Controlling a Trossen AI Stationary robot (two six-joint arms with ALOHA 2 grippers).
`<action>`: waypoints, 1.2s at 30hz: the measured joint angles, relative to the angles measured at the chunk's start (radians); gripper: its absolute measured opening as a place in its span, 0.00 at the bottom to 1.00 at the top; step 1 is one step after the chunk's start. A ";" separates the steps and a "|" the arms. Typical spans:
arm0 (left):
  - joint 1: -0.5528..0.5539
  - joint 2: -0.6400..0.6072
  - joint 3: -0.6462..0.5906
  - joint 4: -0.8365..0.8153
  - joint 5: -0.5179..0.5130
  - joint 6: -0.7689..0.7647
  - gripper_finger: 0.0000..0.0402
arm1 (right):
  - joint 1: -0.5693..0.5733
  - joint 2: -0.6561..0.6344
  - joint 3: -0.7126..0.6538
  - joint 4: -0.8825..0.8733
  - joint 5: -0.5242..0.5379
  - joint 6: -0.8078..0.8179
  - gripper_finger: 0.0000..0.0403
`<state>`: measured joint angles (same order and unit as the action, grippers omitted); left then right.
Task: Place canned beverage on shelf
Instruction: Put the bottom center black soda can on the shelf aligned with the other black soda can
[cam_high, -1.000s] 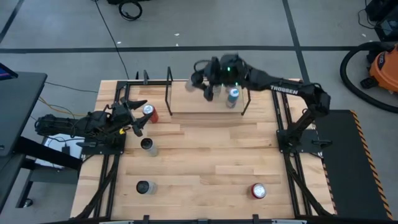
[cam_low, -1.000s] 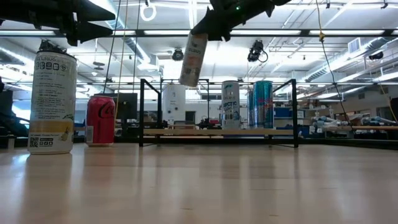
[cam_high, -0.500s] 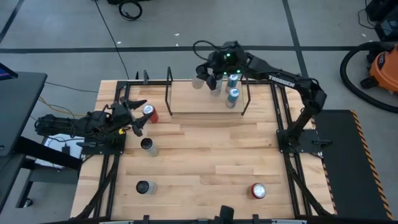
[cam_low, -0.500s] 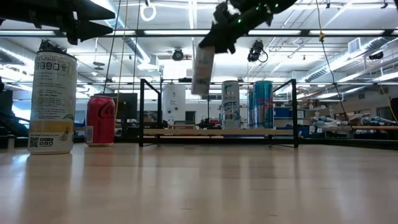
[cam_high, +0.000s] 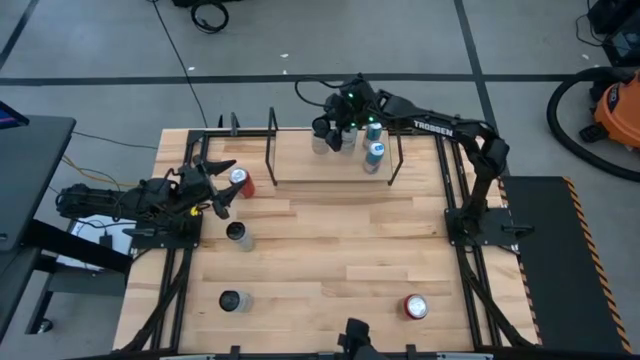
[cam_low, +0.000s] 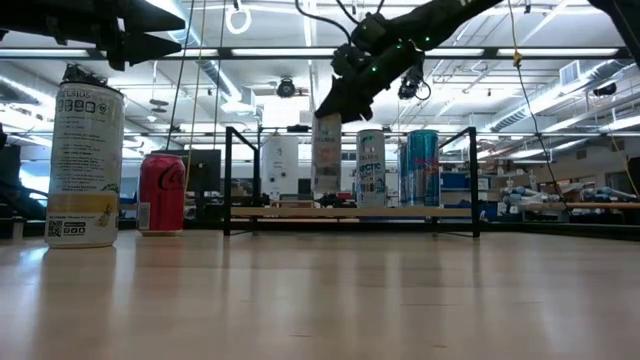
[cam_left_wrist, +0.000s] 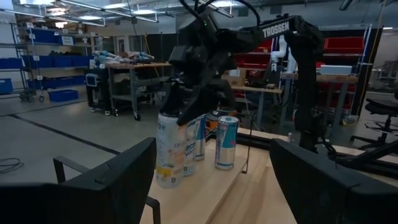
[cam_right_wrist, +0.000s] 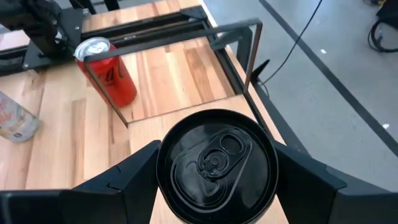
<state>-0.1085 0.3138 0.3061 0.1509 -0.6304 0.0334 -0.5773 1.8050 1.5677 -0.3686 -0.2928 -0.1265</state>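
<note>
On the shelf (cam_low: 350, 212), the TROSSEN-marked arm's right hand (cam_high: 331, 135) pinches a tall can (cam_low: 326, 155); left hand (cam_high: 215, 185) spread.

R gripper (cam_high: 335, 133) w/ pale can (cam_low: 326, 155) moved down, hardly shifted in high view, can lowered from tilted mid-air to upright on shelf (cam_low: 350, 212), beside three cans already there
</note>
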 joint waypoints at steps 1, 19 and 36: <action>0.000 0.000 0.000 0.000 0.000 0.000 0.79 | -0.001 0.005 0.000 0.003 -0.001 0.000 0.68; 0.000 0.000 0.000 0.002 0.000 0.000 0.79 | -0.016 0.044 0.000 0.012 -0.002 -0.042 0.68; 0.000 0.000 0.000 0.002 0.000 -0.001 0.79 | -0.020 0.042 0.000 -0.011 0.002 -0.053 0.71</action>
<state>-0.1085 0.3141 0.3061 0.1524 -0.6304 0.0326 -0.5972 1.8473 1.5673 -0.3797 -0.2905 -0.1791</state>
